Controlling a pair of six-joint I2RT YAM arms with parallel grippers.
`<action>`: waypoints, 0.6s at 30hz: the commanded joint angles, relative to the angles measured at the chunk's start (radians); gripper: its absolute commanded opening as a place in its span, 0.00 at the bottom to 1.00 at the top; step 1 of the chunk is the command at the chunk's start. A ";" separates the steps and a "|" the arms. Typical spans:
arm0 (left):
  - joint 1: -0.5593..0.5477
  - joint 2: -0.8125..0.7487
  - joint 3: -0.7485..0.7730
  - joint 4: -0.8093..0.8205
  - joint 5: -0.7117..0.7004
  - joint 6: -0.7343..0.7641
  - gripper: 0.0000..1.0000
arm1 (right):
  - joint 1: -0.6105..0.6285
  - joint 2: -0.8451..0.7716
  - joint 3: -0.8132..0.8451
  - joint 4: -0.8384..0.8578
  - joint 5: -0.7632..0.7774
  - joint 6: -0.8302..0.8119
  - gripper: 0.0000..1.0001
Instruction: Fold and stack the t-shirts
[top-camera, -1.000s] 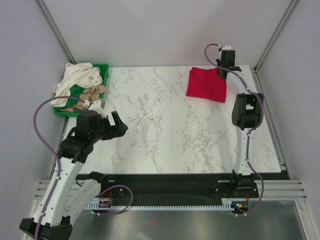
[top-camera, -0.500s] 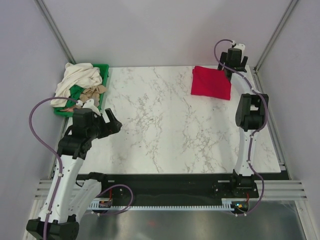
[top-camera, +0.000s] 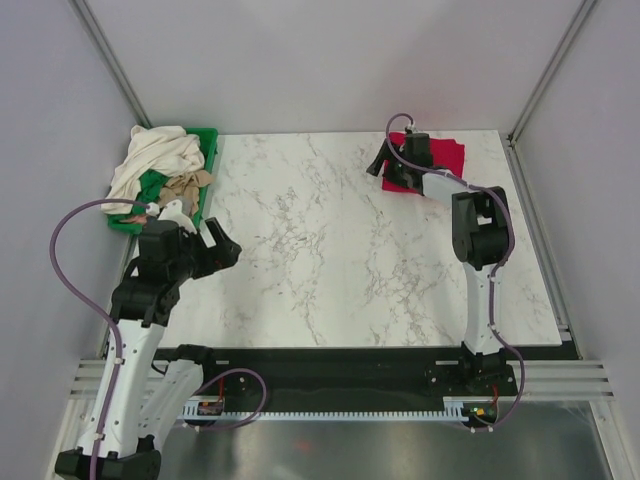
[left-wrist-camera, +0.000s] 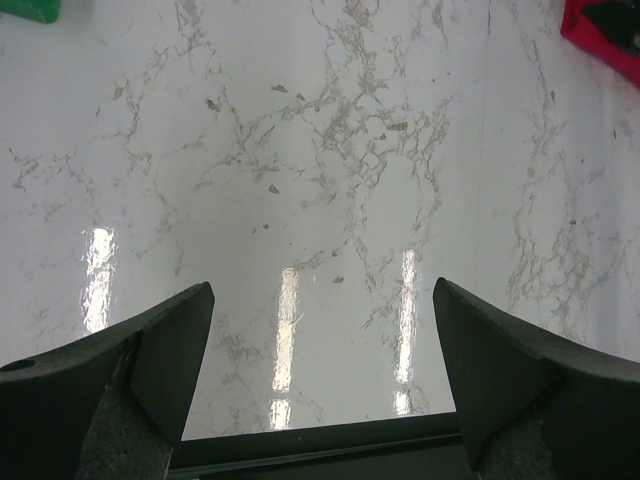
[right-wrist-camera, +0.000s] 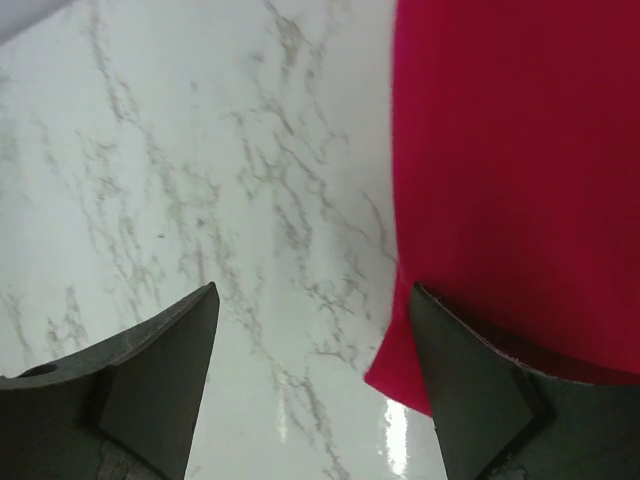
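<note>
A folded crimson-red t-shirt (top-camera: 447, 157) lies flat at the table's far right; it also shows in the right wrist view (right-wrist-camera: 520, 150) and at the corner of the left wrist view (left-wrist-camera: 600, 35). My right gripper (top-camera: 388, 176) (right-wrist-camera: 315, 330) stands open at the shirt's left edge, with one finger over the shirt's near corner and bare marble between the fingers. A cream-white t-shirt (top-camera: 155, 160) and a tan-beige one (top-camera: 187, 184) are heaped in the green tray (top-camera: 208, 148) at the far left. My left gripper (top-camera: 222, 252) (left-wrist-camera: 322, 330) is open over bare marble, near the tray.
The white marble tabletop (top-camera: 320, 250) runs between the tray and the red shirt. Grey walls with metal corner posts close in the left, back and right sides. A black strip (top-camera: 330, 355) edges the table's near side.
My right gripper opened and let go of the red shirt after drawing it to the right, then swung left to the shirt's left edge. The left arm drew back slightly to the left.
</note>
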 joint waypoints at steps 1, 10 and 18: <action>0.006 -0.019 -0.004 0.021 0.000 0.003 0.98 | -0.053 0.021 -0.009 0.009 -0.008 0.006 0.85; 0.005 -0.026 -0.005 0.023 0.006 0.003 0.98 | -0.199 0.040 0.056 -0.159 -0.025 -0.159 0.85; 0.006 -0.026 -0.005 0.024 0.001 0.003 0.98 | -0.240 0.083 0.101 -0.190 -0.051 -0.185 0.85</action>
